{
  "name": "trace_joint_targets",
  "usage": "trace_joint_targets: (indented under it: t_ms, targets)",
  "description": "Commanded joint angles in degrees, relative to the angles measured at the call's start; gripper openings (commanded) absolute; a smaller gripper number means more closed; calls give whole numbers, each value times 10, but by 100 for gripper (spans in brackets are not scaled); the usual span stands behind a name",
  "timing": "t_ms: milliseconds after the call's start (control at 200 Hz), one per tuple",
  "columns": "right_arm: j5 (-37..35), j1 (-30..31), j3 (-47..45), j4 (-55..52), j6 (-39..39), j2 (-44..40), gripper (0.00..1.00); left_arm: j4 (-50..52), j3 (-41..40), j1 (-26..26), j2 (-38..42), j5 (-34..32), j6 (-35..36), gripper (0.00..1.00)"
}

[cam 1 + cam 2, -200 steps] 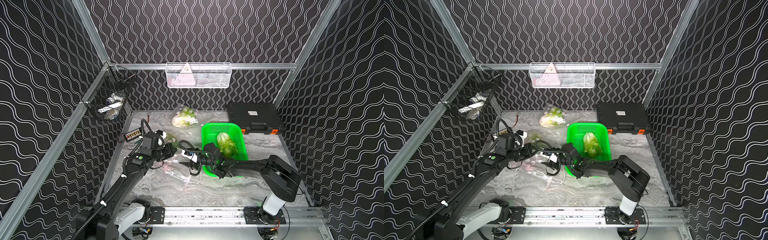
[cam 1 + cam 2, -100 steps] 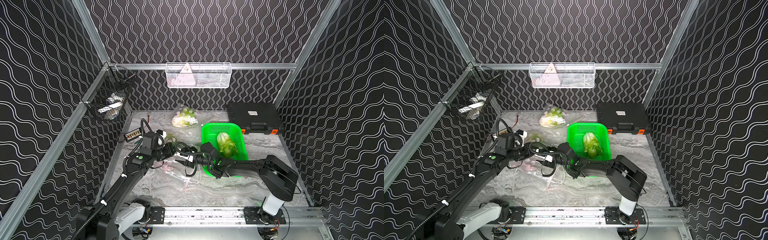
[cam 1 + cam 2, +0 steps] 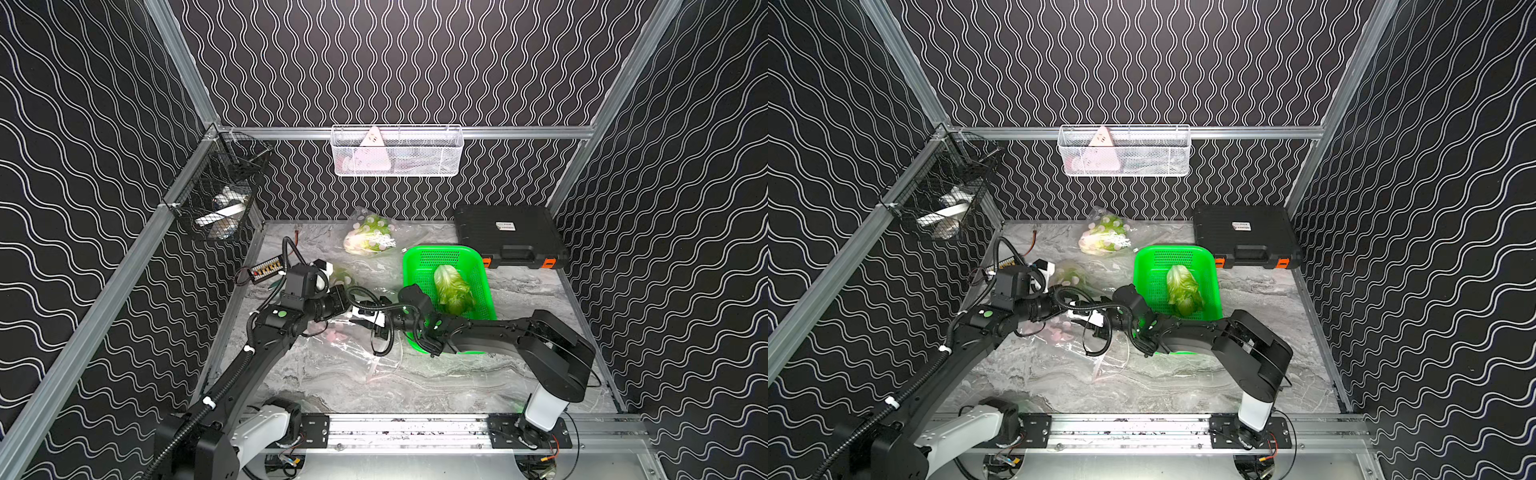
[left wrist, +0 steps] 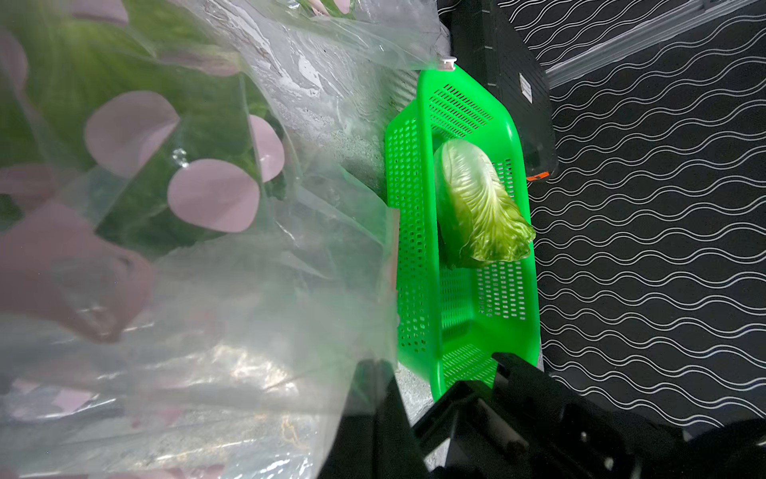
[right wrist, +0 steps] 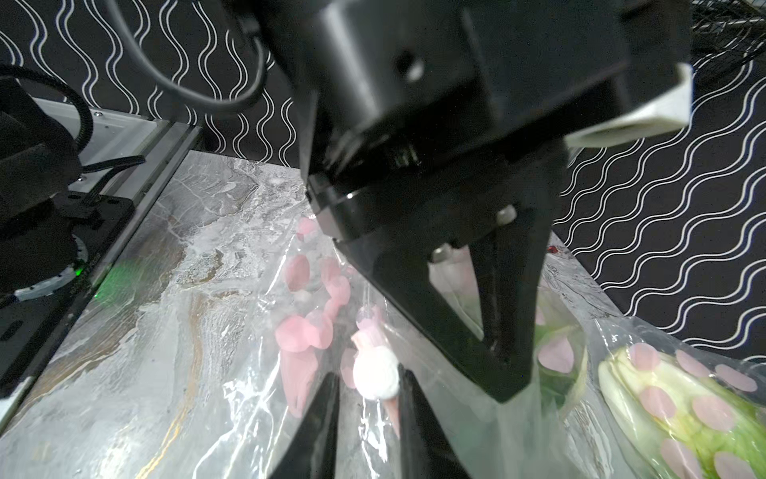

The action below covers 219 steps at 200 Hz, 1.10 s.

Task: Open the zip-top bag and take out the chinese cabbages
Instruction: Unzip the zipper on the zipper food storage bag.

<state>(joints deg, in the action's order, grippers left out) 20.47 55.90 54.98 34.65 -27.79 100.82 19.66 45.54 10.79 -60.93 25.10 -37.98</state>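
Marbled tabletop (image 3: 436,386): green basket (image 3: 442,249) holds one chinese cabbage (image 3: 453,289); the zip-top bag (image 4: 232,315), clamped in the left gripper (image 5: 507,373), holds another. Only the right wrist view shows the right gripper (image 5: 368,385) straddling its slider (image 5: 375,379), grip unclear.

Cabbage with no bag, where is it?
In both top views the bare cabbage lies inside the green basket on the right, in front of the black case.

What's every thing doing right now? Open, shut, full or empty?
Left gripper, shut on the held bag.
Right gripper, fingers either side of the white slider; grip unclear.
Held bag, near cabbage inside it.
Back bag, lying untouched, far cabbage inside.
Green basket, holds the loose cabbage.
Black case, closed.
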Motion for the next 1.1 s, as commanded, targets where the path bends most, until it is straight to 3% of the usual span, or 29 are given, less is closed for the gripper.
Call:
trace_joint_targets:
  t_ms: [0, 75, 370, 470, 545, 630, 856, 1016, 1091]
  targets:
    - [2, 3, -1, 4, -1, 4, 30, -25, 4, -3, -1, 11, -12, 0]
    - [-17, 4, -4, 22, -6, 11, 35, -26, 5, -3, -1, 14, -13, 0]
    - [-117, 4, 2, 105, -62, 48, 35, -17, 7, -3, 0, 15, -10, 0]
    - [-161, 4, -14, 173, -89, 58, 40, -14, 8, -4, 2, 14, -8, 0]
    - [-187, 4, -25, 217, -117, 66, 50, -12, 10, -4, 1, 15, -6, 0]
    - [-200, 4, -29, 243, -143, 76, 53, -13, 10, -4, -1, 17, -6, 0]
    - [-176, 4, -32, 240, -141, 78, 41, -12, 12, -5, -3, 15, -6, 0]
    - [-163, 4, -44, 231, -123, 66, 29, -7, 15, -6, -2, 12, -1, 0]
    - [-157, 4, -50, 216, -121, 59, 19, -8, 16, -8, -4, 15, -1, 0]
